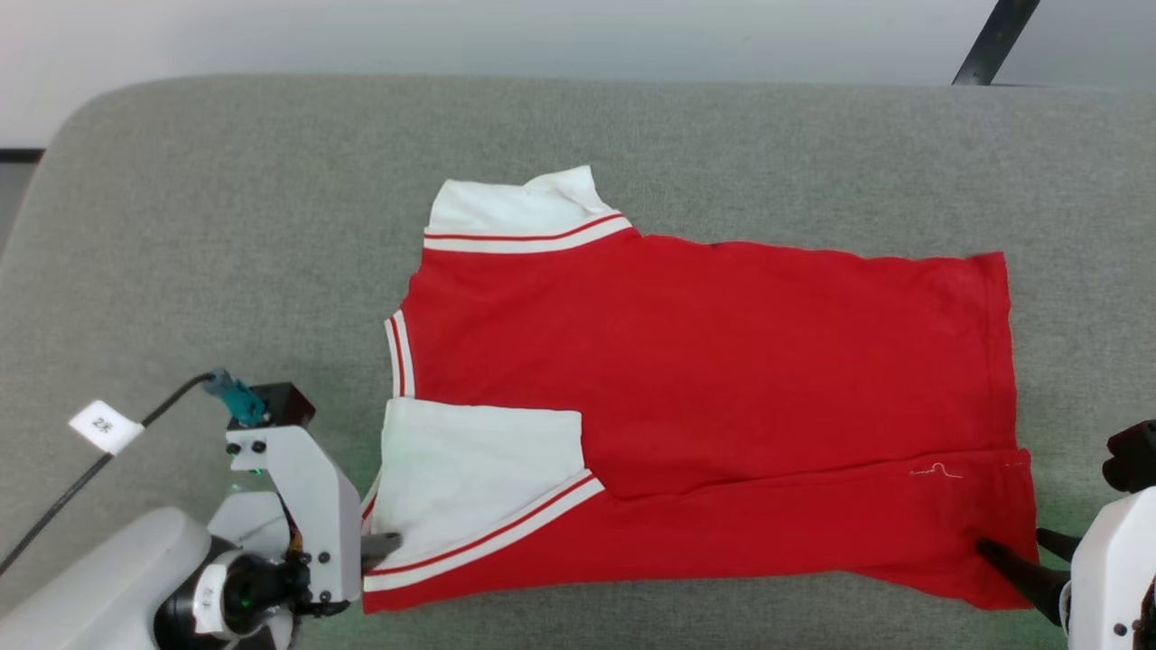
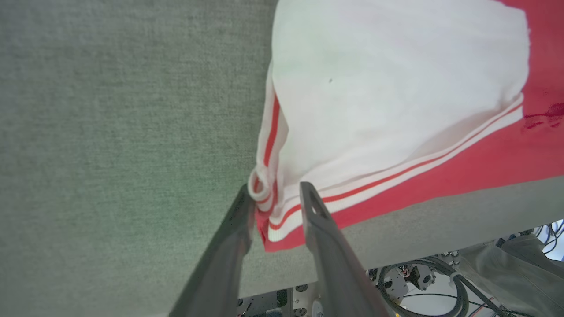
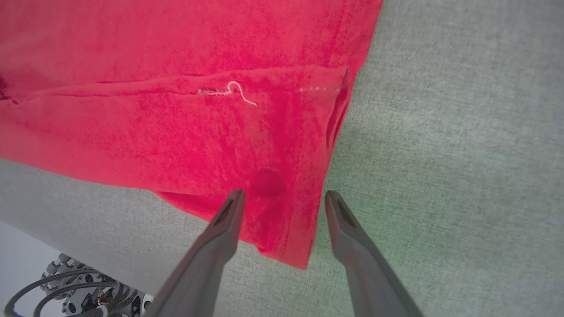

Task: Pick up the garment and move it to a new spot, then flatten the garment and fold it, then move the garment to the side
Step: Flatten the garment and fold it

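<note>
Dark left fingers (image 2: 319,224) stand slightly apart at the lower left. The striped corner of the garment (image 1: 704,361), a red shirt with white sleeves and red-and-white striped trim, lies loose between them, and one tip touches the curled trim. Dark right fingers (image 3: 224,224) at the lower right are spread wide, straddling the red hem corner without pinching it.

The garment lies flat on the grey fabric-covered worktop (image 1: 226,226), close to its near edge, with the neck end to the left and the hem to the right. Its near long side is folded over onto the body, and the near white sleeve (image 1: 479,469) lies on top. The far white sleeve (image 1: 515,212) sticks out beyond the shoulder. A loose white thread (image 3: 229,90) curls on the folded strip near the hem. A black cable with a white tag (image 1: 106,426) runs to the left arm.
</note>
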`<state>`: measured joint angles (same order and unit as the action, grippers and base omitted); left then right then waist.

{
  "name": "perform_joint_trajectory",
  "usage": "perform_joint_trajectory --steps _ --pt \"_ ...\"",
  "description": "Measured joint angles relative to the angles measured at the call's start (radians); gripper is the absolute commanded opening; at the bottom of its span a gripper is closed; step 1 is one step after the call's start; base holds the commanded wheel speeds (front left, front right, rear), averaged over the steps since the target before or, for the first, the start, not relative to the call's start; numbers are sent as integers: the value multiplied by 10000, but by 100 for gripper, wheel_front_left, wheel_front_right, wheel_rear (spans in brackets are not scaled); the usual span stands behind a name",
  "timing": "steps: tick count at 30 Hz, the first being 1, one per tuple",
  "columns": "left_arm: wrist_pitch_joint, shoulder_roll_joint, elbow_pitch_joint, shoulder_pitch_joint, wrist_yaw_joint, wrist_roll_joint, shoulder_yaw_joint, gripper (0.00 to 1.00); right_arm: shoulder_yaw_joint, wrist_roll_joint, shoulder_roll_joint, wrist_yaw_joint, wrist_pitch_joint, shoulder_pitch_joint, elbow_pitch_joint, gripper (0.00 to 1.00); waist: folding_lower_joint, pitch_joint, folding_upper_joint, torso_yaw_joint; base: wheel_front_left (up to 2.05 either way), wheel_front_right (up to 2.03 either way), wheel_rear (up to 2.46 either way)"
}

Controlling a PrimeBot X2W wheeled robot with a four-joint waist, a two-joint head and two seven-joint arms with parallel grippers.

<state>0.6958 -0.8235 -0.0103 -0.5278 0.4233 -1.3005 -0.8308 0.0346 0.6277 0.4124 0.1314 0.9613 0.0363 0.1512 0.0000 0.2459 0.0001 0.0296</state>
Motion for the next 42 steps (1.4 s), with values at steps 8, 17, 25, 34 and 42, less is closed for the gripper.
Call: perform_joint_trajectory --steps 8,17,25,34,42 --pt "-324 -357 -408 6 -65 31 305 100 242 -52 48 0 -644 -93 531 100 0 -447 0 -60 0 0 0" --pt "-1423 -721 -767 -600 -399 721 951 100 -142 -932 79 0 -4199 12 1450 100 0 -737 0 -330 0 0 0" --pt "-3264 21 424 -2154 -1553 1893 1394 100 -922 -2355 -67 -2 -8379 454 1273 100 0 -517 0 -771 0 0 0" --pt "-3661 562 2092 -3861 -2552 2318 1544 100 -1404 -2669 -374 0 -9655 995 813 100 0 128 0 -1249 0 0 0" --pt "-1601 527 4201 -5635 -3216 2357 1116 100 -1724 -2587 -485 0 -10050 1576 443 100 0 1171 0 -1881 0 0 0"
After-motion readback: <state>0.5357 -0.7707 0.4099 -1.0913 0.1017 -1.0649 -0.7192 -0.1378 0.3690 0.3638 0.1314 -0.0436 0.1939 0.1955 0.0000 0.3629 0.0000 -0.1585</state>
